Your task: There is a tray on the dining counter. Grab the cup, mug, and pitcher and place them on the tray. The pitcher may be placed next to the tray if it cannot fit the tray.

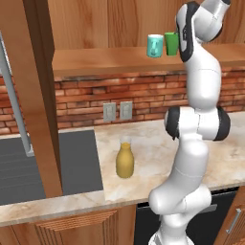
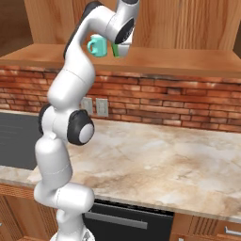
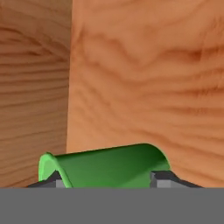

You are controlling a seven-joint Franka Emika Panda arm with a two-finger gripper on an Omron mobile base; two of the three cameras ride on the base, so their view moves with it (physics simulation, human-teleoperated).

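The bright green cup [image 1: 171, 44] stands on the wooden shelf [image 1: 105, 60], just right of the pale teal mug [image 1: 154, 46]. My gripper [image 2: 118, 51] reaches up to the shelf and is open at the cup [image 2: 115, 51], with the mug [image 2: 96, 45] beside it. In the hand view the cup [image 3: 109, 164] lies across behind my open gripper [image 3: 109, 180] fingertips [image 3: 162, 178]. The mustard-yellow pitcher [image 1: 125, 161] stands upright on the marble kitchen counter below, near the sink. The tray and the dining counter are out of view.
A dark sink [image 1: 48, 165] with a faucet lies left of the pitcher. A wooden post [image 1: 43, 95] rises at the counter's front left. Wall sockets [image 1: 117, 111] sit in the red brick wall. Wood panelling backs the shelf. The marble counter [image 2: 164, 160] stretches to the right.
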